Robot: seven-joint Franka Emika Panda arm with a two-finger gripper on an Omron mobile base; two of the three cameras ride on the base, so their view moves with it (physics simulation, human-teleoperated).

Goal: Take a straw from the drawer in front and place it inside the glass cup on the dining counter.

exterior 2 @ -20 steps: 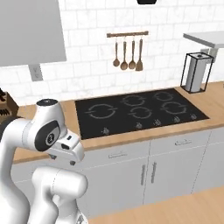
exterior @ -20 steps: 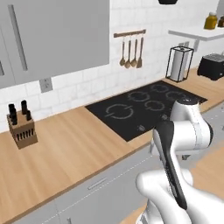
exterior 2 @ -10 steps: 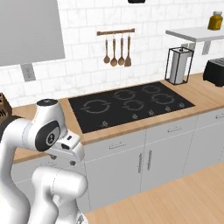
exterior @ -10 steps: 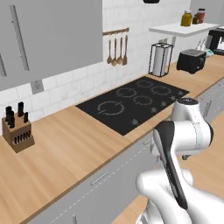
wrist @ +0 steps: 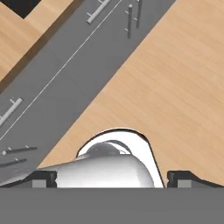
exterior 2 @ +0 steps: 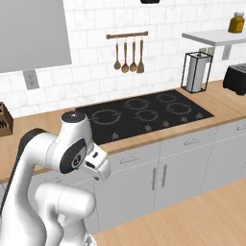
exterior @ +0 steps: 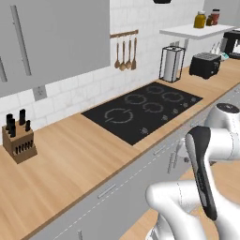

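The knife block [exterior 2: 4, 120] is chopped off by the left edge in the right base view, so you only get a sliver of it. Same for the black toaster [exterior 2: 237, 79], clipped at the right edge. The arm [exterior: 206, 173] covers part of the grey cabinet fronts [exterior: 117, 187] under the bench. The jars [exterior: 200, 20] up on the shelf [exterior: 197, 31] are too tiny to read.

Light grey flat-fronted drawers [exterior 2: 132, 158] sat shut in a row under the wood-topped wall counter [exterior 2: 223, 104], each with a short bar handle. Which one held the straw couldn't be told.
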